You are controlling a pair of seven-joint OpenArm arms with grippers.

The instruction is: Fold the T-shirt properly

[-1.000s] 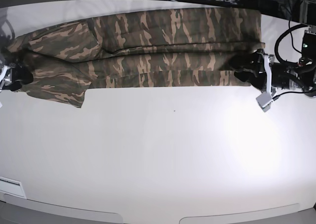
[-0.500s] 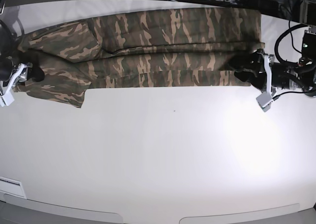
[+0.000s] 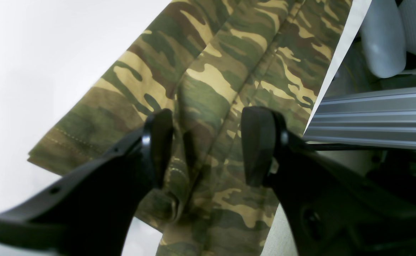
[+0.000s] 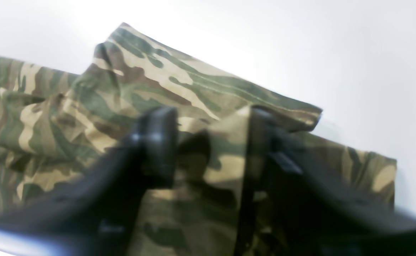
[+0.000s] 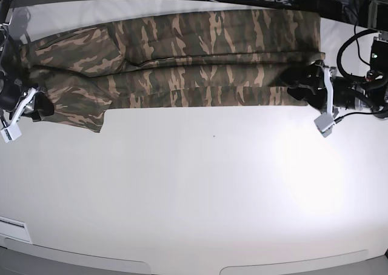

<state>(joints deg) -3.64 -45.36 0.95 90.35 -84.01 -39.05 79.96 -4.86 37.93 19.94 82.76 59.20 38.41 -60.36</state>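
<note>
Between the fingers of my right end effector [image 4: 211, 145] a raised fold of the T-shirt [image 5: 182, 63] sits; I judge they are still closing around that sleeve-end edge, though blur hides the contact, so I cannot tell whether they touch it yet. My left end effector [image 3: 206, 145] stands half open, its 2 fingers straddling a hem ridge at the opposite end, holding nothing. I take that placement as readiness to lift both ends together. The shirt lies stretched as a long band along the far side of the table [image 5: 200, 190], between my 2 end effectors.
</note>
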